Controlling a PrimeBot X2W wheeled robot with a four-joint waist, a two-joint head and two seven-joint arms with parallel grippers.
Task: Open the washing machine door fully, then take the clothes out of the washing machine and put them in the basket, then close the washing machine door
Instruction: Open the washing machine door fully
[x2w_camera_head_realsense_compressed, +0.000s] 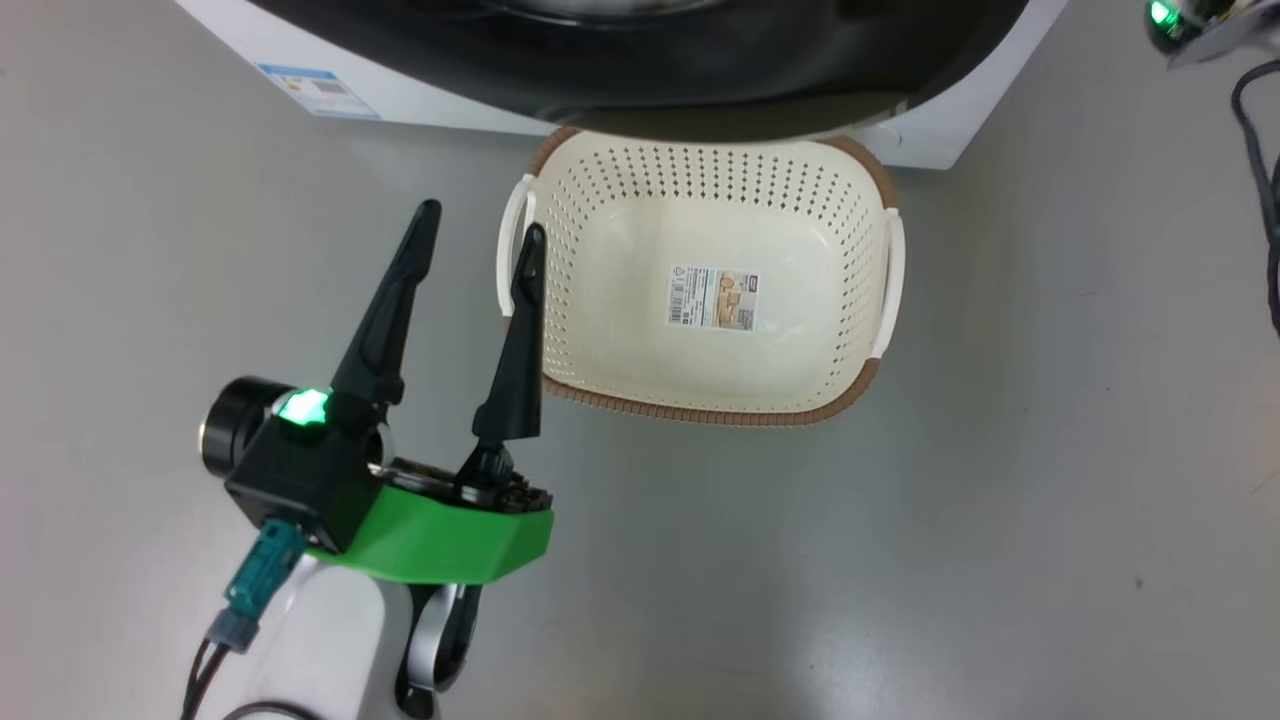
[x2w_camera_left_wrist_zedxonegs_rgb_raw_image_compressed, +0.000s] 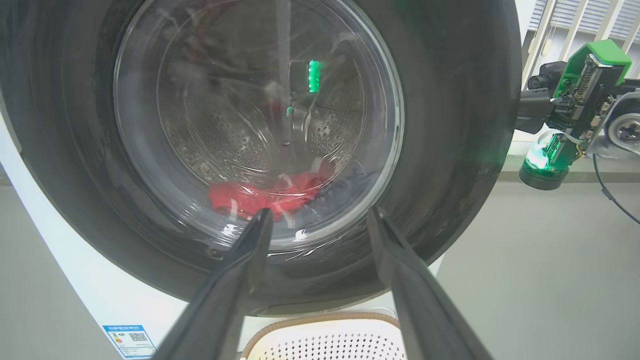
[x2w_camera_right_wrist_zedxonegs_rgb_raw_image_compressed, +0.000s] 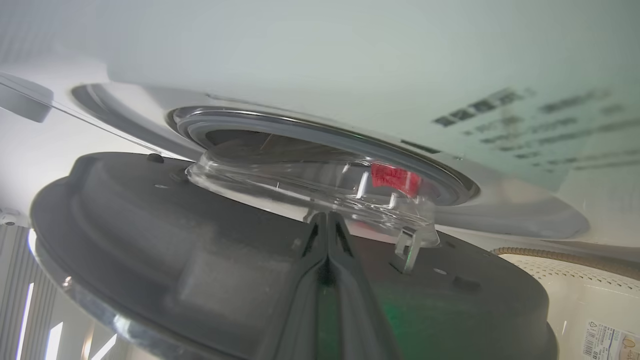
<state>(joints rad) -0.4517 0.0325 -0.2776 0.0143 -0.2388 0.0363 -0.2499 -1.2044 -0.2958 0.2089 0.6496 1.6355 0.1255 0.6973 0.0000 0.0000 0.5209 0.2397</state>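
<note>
- Opening step: washing machine door (x2w_camera_right_wrist_zedxonegs_rgb_raw_image_compressed: 150, 240) ajar; my right gripper (x2w_camera_right_wrist_zedxonegs_rgb_raw_image_compressed: 327, 220) has its fingers together at the door's inner face.
- Left gripper (x2w_camera_head_realsense_compressed: 482, 218) fingers apart, beside the empty basket (x2w_camera_head_realsense_compressed: 700, 412).
- Next I should push the door wider; clothes (x2w_camera_left_wrist_zedxonegs_rgb_raw_image_compressed: 250, 197) lie in the drum.

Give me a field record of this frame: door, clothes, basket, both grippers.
door: large round glossy black-rimmed glass door, ajar, not fully open
machine: big white front-loading washing machine
clothes: bright red fabric clothes, inside the drum, seen through the glass
basket: cream-white perforated plastic basket with brown rim, on the floor below the door, empty apart from a sticker
left gripper: open, empty, by the basket's left handle
right gripper: shut, fingertips at the door's inner face, beside the glass bowl
</note>
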